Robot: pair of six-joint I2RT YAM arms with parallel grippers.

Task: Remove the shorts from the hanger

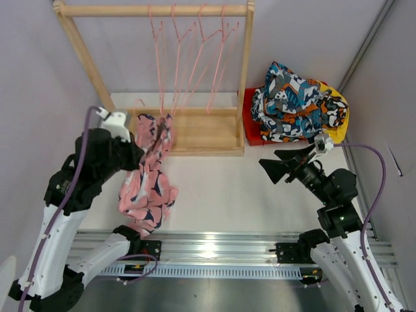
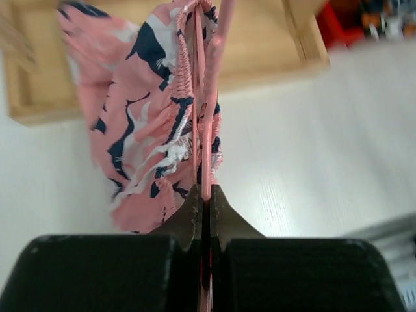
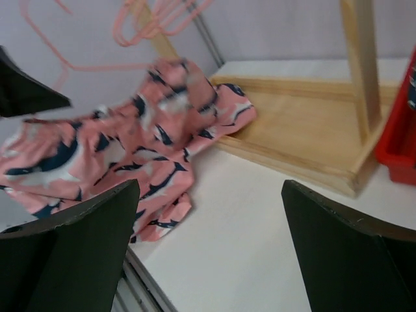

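Pink shorts [image 1: 148,177] with dark and white marks hang from a pink hanger [image 2: 216,78], their lower part lying on the white table. In the left wrist view the waistband [image 2: 183,84] is bunched along the hanger's wire. My left gripper [image 2: 203,192] is shut on that wire, just in front of the wooden rack's base [image 1: 201,133]. My right gripper [image 1: 276,168] stands wide open to the right, pointing left, with nothing between its fingers. In the right wrist view the shorts [image 3: 123,146] lie well ahead of the right gripper [image 3: 209,188].
Several empty pink hangers [image 1: 195,52] hang from the rack's top rail [image 1: 117,10]. A red bin [image 1: 249,123] at the back right holds a heap of patterned and yellow shorts [image 1: 296,104]. A metal rail [image 1: 214,250] runs along the near table edge.
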